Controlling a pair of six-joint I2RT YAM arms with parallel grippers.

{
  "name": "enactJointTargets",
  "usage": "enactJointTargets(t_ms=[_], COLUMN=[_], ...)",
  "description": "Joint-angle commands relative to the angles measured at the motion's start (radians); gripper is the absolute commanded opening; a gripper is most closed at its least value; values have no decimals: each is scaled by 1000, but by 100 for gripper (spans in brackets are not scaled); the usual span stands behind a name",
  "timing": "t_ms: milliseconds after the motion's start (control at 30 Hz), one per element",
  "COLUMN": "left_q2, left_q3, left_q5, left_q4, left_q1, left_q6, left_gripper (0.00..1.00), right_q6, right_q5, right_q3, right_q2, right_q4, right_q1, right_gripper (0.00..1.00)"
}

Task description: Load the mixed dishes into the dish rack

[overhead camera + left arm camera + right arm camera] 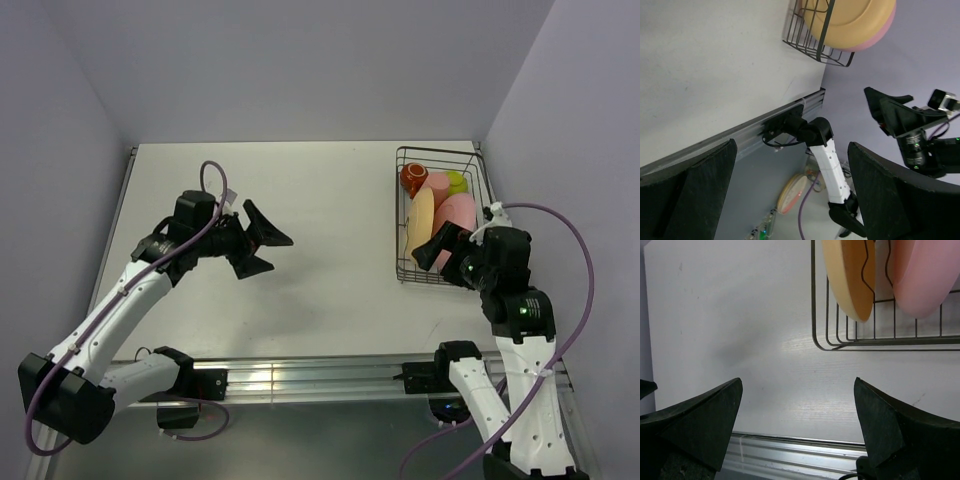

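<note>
Since the dishes (455, 215) all seem inside the rack (890, 340), the right tool (797, 385) hovers spread and empty just beside its near edge; the left tool (272, 252), also spread, hangs well apart.

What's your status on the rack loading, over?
Jaws open and empty on left gripper, right gripper. In dish rack: pale orange plate, pink plate, dark red-brown mug, lime-green bowl. Nothing in the way.

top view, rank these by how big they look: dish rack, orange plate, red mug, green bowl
1. dish rack
2. orange plate
3. red mug
4. green bowl
The bowl is partly hidden, so the last two are unsure.
</note>
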Motion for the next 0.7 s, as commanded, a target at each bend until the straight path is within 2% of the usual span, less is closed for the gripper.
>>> enactJointTargets(t_ms=[0, 300, 467, 567, 667], left_q2=[-48, -93, -156, -211, -274], left_q3=[-69, -145, -273, -437, -531], left_q5=[74, 99, 125, 120, 88], left_q4=[145, 285, 536, 740, 893], left_q1=[-6, -6, -6, -6, -6], left_q6=[-88, -195, -382, -532, -663], left_gripper=[99, 99, 99, 99, 99], right_q6=[64, 223, 329, 407, 452], right_q5=[-2, -97, -96, -90, -91], right_q3=[-67, -273, -348, -417, -457], right_q2=[-55, -260, -384, -456, -512], right_q4=[52, 171, 222, 236, 232], right_q1=[-5, -5, -5, -5, -5], right_gripper=[100, 100, 100, 100, 100])
